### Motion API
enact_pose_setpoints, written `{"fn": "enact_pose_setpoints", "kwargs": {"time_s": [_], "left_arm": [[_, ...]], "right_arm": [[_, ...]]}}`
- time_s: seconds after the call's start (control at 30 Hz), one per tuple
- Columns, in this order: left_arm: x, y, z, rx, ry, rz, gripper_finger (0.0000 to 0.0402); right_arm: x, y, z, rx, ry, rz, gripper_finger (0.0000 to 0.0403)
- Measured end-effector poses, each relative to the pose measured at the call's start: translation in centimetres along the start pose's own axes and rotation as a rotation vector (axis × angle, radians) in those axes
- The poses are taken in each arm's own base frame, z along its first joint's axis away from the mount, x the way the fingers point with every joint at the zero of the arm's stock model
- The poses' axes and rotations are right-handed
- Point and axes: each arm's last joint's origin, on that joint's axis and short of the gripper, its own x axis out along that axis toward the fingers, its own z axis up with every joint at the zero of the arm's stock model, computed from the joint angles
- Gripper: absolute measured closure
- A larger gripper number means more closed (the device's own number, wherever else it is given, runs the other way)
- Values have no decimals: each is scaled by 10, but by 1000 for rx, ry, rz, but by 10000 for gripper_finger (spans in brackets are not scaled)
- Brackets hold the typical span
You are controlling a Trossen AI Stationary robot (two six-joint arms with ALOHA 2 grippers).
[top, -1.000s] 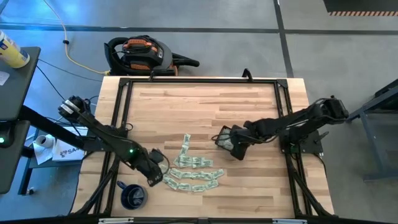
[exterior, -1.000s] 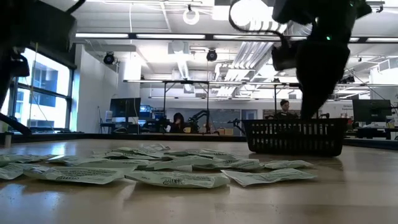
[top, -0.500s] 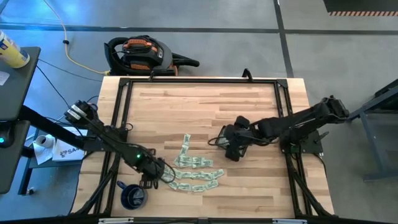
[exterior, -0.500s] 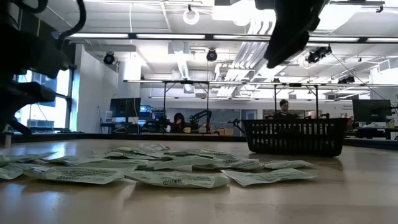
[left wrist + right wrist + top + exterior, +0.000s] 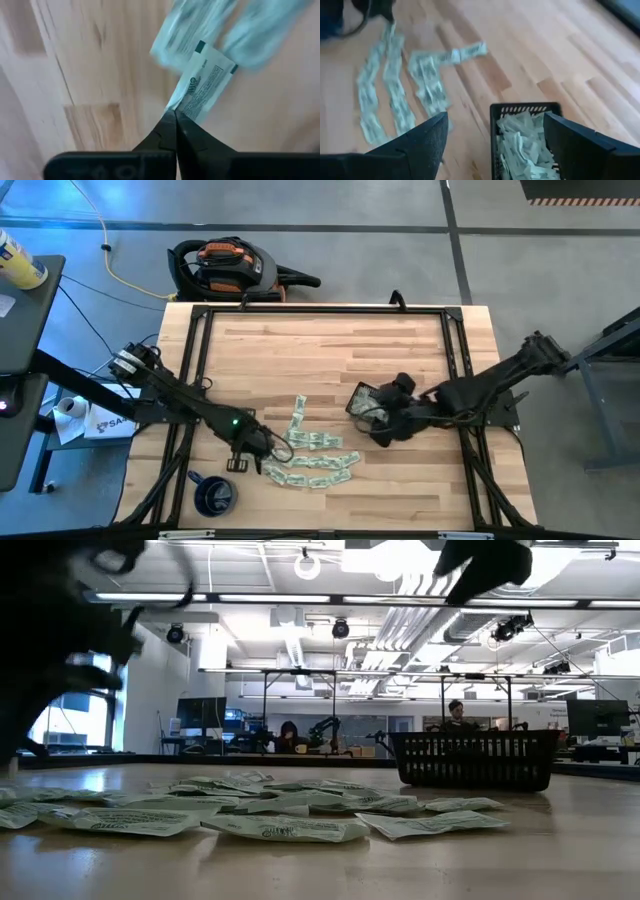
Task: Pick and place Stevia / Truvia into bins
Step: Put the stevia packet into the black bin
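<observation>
Many pale green and white Stevia sachets (image 5: 312,455) lie flat in rows on the wooden table, near its front middle; the low view shows them too (image 5: 270,812). The black gridded bin (image 5: 363,401) stands right of them with several sachets inside (image 5: 522,140). My left gripper (image 5: 262,448) is at the left end of the rows, shut on one sachet (image 5: 202,85). My right gripper (image 5: 495,120) is open, well above the bin, with nothing between its fingers. My left gripper pinches one corner of the sachet (image 5: 174,106) between its two fingertips. The rest of the sachet sticks out flat beyond the fingers. Whether the sachet is clear of the table I cannot tell.
A dark blue mug (image 5: 213,495) stands at the near left corner, close to my left arm. Black frame rails (image 5: 195,370) run along the table's sides. An orange and black vacuum (image 5: 225,268) lies on the floor beyond the far edge. Bare wood (image 5: 320,350) covers the far half.
My right gripper has risen from just above the bin. My left gripper has shifted slightly toward the table's far edge, at the end of the sachet rows.
</observation>
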Motion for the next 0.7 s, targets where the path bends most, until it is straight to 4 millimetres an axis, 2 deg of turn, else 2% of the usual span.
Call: {"fn": "enact_pose_setpoints", "kwargs": {"time_s": [0.07, 0.13, 0.2, 0.33, 0.43, 0.53, 0.6, 0.7], "left_arm": [[-17, 1, 5, 32, 9, -37, 366], [-36, 3, 11, 55, 5, -42, 380], [-60, 6, 26, 72, -98, -37, 380], [-105, 35, 64, 7, -377, 26, 379], [-124, 71, 100, -89, -617, 41, 379], [-129, 107, 133, -131, -721, 35, 379], [-127, 122, 155, -124, -731, 13, 379], [-112, 121, 174, -40, -570, -128, 375]], "right_arm": [[-15, -5, -1, 43, -43, -21, 87], [-30, -11, -3, 85, -79, -29, 87], [-45, -17, -5, 110, -113, -28, 87], [-70, -29, -11, 128, -148, -16, 87], [-80, -38, -14, 139, -150, -20, 87], [-84, -42, -16, 135, -143, -24, 87], [-84, -42, -19, 118, -116, -19, 87], [-83, -41, -22, 112, -67, 0, 87]]}}
